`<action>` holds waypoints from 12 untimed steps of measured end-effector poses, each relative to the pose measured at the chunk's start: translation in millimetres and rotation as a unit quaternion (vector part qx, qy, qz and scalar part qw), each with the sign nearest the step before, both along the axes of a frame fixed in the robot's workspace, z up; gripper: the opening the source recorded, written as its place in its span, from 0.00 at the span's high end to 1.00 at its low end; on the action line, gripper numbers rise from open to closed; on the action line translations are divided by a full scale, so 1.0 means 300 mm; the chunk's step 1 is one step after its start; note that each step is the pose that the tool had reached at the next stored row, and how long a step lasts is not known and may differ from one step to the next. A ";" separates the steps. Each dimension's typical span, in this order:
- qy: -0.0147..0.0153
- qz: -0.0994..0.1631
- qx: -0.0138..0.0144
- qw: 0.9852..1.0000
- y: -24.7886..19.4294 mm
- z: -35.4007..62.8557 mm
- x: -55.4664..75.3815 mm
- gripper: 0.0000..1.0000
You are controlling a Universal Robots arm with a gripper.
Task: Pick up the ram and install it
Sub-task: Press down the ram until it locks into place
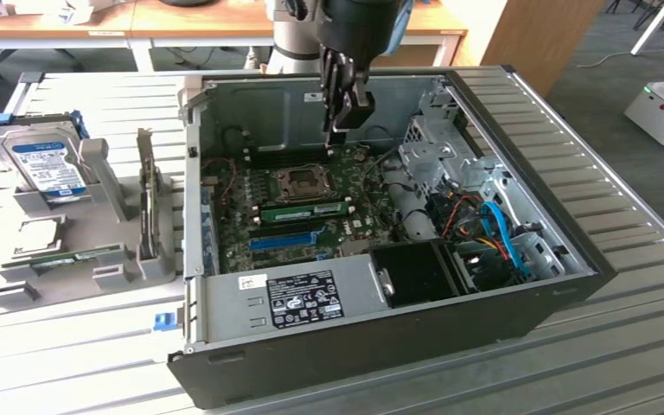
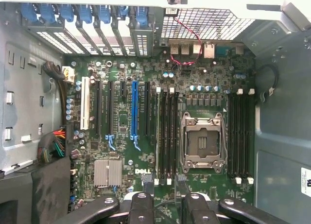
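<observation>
Wooden desks (image 1: pixel 205 22) behind, grey carpet floor (image 1: pixel 591 112), ribbed pale table (image 1: pixel 632 346).

Slatted table (image 1: pixel 638 346) carries open computer case (image 1: pixel 424 350), grey fixture stand (image 1: pixel 153 259) beside.

Case (image 1: pixel 424 346) open above, motherboard (image 1: pixel 265 188) unobstructed under gripper (image 1: pixel 341 130), cables (image 1: pixel 500 229) crowding exterior view's right

The only word that can be read is the white "DELL" logo (image 2: pixel 144 171), printed on the green motherboard (image 2: pixel 146 73) near the CPU socket (image 2: pixel 201 141). The black-and-white sticker (image 1: pixel 303 299) on the grey metal panel, nearer the camera than the CPU socket, carries marks and print too small to read. The blue-and-white label (image 1: pixel 49 164) on the hard drive (image 1: pixel 39 141), well to the exterior view's left of the socket, cannot be read either.
</observation>
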State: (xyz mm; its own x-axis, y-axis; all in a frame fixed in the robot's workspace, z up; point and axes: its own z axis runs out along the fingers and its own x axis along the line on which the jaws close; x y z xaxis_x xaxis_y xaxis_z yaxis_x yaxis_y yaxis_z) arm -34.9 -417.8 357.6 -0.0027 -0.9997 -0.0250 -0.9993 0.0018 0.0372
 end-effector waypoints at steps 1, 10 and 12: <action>0.000 0.000 0.000 1.000 0.000 0.000 0.000 0.69; 0.000 0.000 0.000 1.000 0.000 0.000 0.000 0.71; 0.000 0.000 0.000 1.000 0.000 0.000 0.000 0.77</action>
